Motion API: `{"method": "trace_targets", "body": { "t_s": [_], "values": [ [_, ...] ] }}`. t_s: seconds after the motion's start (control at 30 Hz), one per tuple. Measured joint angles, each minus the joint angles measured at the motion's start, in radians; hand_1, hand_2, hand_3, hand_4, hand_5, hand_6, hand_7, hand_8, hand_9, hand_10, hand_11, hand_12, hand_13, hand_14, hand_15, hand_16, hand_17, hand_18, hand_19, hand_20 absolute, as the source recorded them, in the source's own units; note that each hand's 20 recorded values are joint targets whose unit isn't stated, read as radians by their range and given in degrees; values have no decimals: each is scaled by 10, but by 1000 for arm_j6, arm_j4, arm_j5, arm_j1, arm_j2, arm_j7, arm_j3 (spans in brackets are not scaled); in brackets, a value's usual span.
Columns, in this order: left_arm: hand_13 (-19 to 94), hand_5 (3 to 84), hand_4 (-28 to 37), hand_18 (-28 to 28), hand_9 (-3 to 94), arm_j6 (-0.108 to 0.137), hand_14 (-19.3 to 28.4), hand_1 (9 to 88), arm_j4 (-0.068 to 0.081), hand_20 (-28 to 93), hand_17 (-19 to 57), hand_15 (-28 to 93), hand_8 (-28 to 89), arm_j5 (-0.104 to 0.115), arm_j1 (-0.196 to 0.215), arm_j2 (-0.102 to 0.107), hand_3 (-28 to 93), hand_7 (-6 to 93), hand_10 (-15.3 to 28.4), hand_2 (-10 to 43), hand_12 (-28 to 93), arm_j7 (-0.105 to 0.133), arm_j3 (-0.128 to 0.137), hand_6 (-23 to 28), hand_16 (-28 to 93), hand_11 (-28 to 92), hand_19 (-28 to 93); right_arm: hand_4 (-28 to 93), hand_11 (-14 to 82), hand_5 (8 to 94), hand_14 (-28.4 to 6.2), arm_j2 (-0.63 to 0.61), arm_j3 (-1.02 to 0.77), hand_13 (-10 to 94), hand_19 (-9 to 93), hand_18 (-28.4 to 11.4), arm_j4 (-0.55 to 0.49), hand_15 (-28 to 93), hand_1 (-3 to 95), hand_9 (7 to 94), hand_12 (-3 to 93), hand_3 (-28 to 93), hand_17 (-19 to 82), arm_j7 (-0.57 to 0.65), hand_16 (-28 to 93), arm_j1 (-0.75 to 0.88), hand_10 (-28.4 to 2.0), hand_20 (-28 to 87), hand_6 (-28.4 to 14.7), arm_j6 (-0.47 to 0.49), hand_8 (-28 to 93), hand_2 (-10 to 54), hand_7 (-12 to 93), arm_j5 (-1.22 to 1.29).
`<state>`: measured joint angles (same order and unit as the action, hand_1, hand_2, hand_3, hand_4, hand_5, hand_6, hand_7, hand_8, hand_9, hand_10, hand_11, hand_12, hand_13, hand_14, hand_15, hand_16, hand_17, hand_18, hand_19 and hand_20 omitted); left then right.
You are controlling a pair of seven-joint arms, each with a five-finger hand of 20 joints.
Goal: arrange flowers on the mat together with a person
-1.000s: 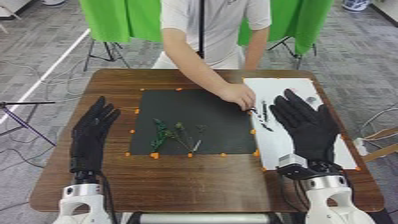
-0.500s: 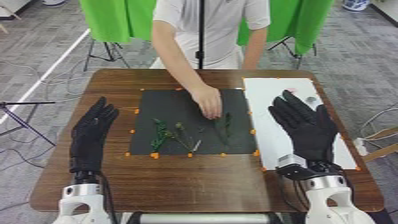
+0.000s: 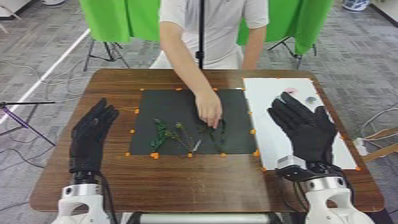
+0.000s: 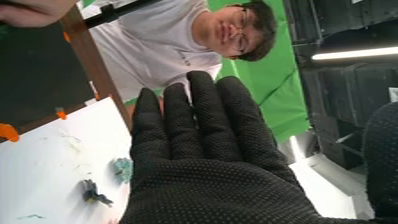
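On the dark mat (image 3: 164, 107), green sprigs (image 3: 160, 134) and thin stems (image 3: 182, 134) lie side by side. A person's hand (image 3: 209, 107) reaches down onto the mat, its fingertips at another green stem (image 3: 222, 134) to the right of them. My left hand (image 3: 91, 131) is raised over the table left of the mat, fingers straight. Over the white sheet, right of the mat, my right hand (image 3: 304, 127) is held up with straight fingers, holding nothing. In the right wrist view, the right hand (image 4: 213, 185) shows its palm with fingers extended.
The white sheet (image 3: 271, 131) carries small flower pieces, among them a pink one (image 3: 290, 91) and a dark one (image 4: 94, 193). Orange tape (image 3: 155, 155) marks the mat's edges. The brown table (image 3: 195, 180) extends in front of the mat.
The person's hand has moved from the white sheet's left edge onto the mat, bringing a green stem there, and then slightly lower along it. Both my hands have stayed nearly still.
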<state>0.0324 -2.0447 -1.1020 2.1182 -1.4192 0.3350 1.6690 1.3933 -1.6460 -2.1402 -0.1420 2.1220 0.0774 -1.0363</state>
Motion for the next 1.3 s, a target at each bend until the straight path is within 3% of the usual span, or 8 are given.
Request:
{"method": "trace_targets", "body": {
  "t_s": [1.3],
  "values": [
    [359, 420, -161, 85, 396, -31, 141, 289, 0, 220, 130, 103, -51, -3, -4, -5, 653, 56, 123, -83, 164, -16, 10, 56, 19, 133, 32, -196, 49, 424, -105, -2, 20, 303, 10, -109, 1, 108, 62, 444, 101, 739, 201, 10, 55, -4, -159, 270, -58, -19, -88, 27, 89, -14]
  ]
}}
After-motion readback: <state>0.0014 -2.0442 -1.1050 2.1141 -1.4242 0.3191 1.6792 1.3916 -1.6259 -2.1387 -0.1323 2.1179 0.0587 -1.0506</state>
